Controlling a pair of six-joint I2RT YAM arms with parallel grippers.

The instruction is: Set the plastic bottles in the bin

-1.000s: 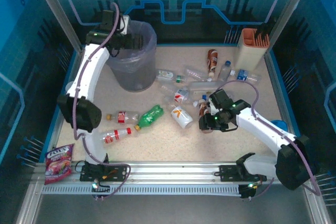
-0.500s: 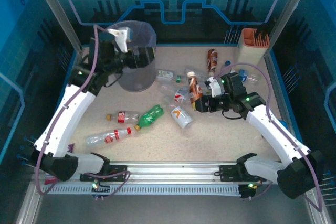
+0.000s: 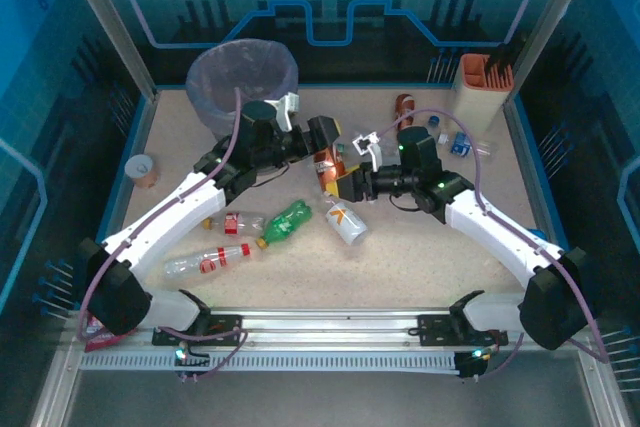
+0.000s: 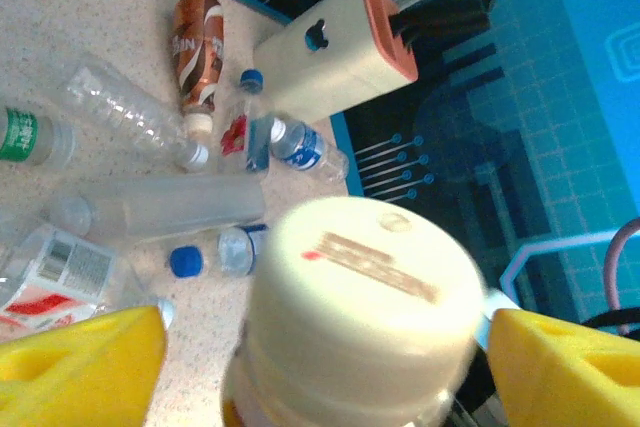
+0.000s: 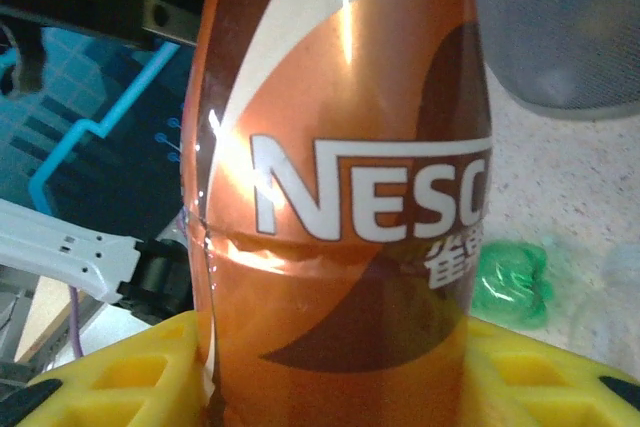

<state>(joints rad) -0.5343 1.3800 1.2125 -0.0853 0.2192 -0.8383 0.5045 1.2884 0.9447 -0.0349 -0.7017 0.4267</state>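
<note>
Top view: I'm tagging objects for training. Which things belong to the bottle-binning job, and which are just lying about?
Job: bin, Nescafé bottle in right gripper, green bottle, two red-labelled bottles, other scattered bottles.
Lying about: paper cup, cream-and-orange holder.

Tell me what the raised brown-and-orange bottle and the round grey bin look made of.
Brown-and-orange labelled bottle: probably plastic under a glossy shrink sleeve, given the sharp highlights and a seam wrinkle. Its cream cap looks like matte plastic. Round grey bin: apparently plastic, lined with a thin translucent bag.
</note>
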